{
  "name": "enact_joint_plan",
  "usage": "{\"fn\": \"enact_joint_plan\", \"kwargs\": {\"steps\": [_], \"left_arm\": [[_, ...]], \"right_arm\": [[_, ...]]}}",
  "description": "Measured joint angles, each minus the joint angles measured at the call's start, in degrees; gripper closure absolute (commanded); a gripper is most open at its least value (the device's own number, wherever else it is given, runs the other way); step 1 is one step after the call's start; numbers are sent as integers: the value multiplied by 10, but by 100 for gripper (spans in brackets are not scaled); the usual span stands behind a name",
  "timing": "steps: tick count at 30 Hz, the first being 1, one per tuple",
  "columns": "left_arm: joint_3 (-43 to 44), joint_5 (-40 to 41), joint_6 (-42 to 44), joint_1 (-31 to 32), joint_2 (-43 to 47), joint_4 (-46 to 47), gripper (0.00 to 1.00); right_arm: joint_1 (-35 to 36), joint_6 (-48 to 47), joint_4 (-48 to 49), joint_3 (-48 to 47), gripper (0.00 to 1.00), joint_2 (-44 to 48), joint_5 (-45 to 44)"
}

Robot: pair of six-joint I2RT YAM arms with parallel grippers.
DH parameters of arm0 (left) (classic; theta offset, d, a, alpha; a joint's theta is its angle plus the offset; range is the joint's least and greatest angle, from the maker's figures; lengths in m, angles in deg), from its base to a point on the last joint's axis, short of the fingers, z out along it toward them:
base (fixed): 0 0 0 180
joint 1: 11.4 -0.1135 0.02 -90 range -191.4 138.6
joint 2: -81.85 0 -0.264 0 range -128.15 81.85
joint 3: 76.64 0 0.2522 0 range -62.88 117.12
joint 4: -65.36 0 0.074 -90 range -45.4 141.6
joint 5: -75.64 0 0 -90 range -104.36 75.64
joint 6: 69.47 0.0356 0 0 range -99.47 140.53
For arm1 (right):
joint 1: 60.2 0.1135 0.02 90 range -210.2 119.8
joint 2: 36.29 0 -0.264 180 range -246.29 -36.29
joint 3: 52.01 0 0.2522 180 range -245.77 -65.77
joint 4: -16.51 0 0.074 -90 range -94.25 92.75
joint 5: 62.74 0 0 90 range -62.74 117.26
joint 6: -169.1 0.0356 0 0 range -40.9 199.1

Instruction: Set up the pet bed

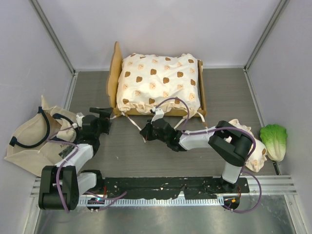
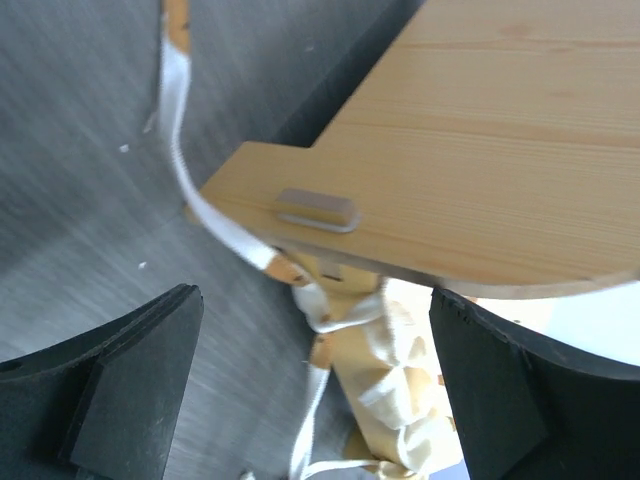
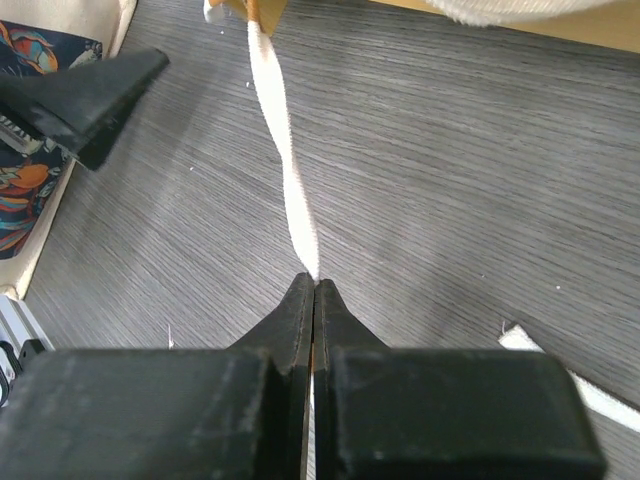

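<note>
The pet bed [image 1: 115,73], a light-wood frame, stands at the back middle with its cream bear-print cushion [image 1: 161,80] on top. A white tie strap [image 1: 135,123] runs from the bed's near left corner down to my right gripper [image 1: 145,132]. In the right wrist view the right gripper [image 3: 315,285] is shut on the strap [image 3: 285,170], which stretches taut away from it. My left gripper [image 1: 106,116] stands open beside that same corner. In its view the wooden frame [image 2: 480,150] hangs above, and knotted ties [image 2: 420,390] cross in front of the frame's corner between the wide-open left gripper [image 2: 315,305].
A beige tote bag [image 1: 34,139] with black handles lies at the left wall. A green lettuce toy [image 1: 274,140] lies at the right wall, with a second bear-print pillow [image 1: 257,152] partly under the right arm. A metal rail [image 1: 273,184] runs along the near edge.
</note>
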Motion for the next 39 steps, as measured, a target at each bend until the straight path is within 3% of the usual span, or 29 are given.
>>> {"fn": "enact_joint_plan", "kwargs": {"steps": [7, 12, 15, 18, 20, 27, 33, 39], "left_arm": [[-9, -11, -11, 1, -56, -3, 3], [-28, -9, -41, 1, -57, 24, 18], [-60, -8, -55, 2, -43, 61, 20], [-57, -8, -55, 3, -28, 42, 22], [-52, -5, -56, 3, -12, 19, 28], [-3, 10, -4, 12, 55, -86, 27], [69, 88, 73, 108, 129, -169, 23], [57, 105, 72, 140, 76, -176, 24]], "right_arm": [[0, -2, -3, 0, 99, 0, 0], [0, -5, -7, -2, 99, 0, 1], [0, -9, -9, -3, 99, 0, 2], [0, -12, -9, -4, 99, 0, 4], [0, -13, -10, -4, 99, 0, 5], [0, -16, -13, -10, 99, 0, 7], [0, -16, -15, -10, 99, 0, 9], [0, -16, -15, -10, 99, 0, 9]]}}
